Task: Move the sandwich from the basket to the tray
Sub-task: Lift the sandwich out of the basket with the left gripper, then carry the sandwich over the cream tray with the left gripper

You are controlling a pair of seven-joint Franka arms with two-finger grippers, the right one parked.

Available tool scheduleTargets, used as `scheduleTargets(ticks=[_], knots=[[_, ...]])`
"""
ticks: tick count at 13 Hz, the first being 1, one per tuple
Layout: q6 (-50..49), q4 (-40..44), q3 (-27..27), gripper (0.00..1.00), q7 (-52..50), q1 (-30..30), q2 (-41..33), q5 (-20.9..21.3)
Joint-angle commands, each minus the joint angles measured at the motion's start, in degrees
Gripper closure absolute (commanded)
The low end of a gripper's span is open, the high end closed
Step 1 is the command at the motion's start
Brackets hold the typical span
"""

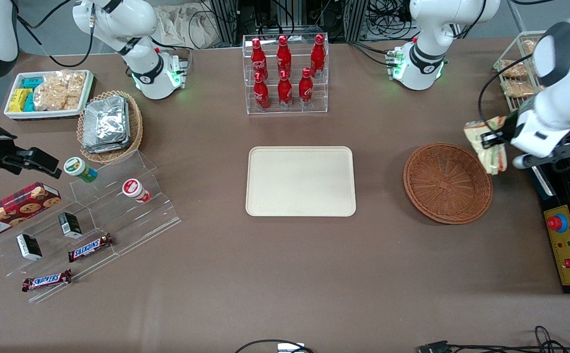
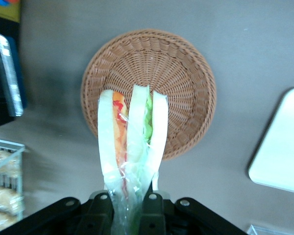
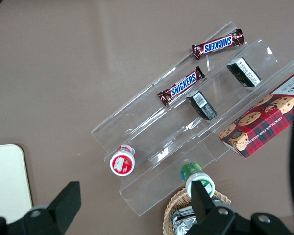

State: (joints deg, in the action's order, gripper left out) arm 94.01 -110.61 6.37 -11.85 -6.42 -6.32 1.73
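Here the left arm's gripper (image 1: 491, 139) hangs in the air well above the round wicker basket (image 1: 448, 183), at the working arm's end of the table, with its jaws clenched on the sandwich (image 1: 485, 145). The sandwich is a plastic-wrapped wedge of white bread (green lettuce and a red-pink layer show between the slices), and it is lifted clear of the basket, touching nothing but the fingers. From the wrist camera the sandwich (image 2: 132, 134) is pinched at its narrow wrapped end, its broad end standing out over the basket (image 2: 181, 68), whose woven bottom holds nothing. The cream-beige tray (image 1: 300, 181) lies flat at the middle of the table, well apart from the basket and bare; a corner of it (image 2: 281, 147) shows beside the basket.
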Motion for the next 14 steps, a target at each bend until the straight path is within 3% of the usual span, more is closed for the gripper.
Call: scheduleTargets(ticks=[1,3,7,10,14], knots=[[-9.78,14.94,-0.04,1.0,3.32,-0.09,7.09,0.03],[-13.75,18.06,-1.43,1.0,1.58,-0.44,8.16,-1.98],[-13.42,18.24,-15.56,1.0,-16.23,-0.44,8.51,-3.49],[-12.98,24.1,-27.34,1.0,-29.59,-0.53,14.82,-4.37],[-7.1,24.04,-34.92,1.0,-34.65,-0.53,17.65,-3.76]])
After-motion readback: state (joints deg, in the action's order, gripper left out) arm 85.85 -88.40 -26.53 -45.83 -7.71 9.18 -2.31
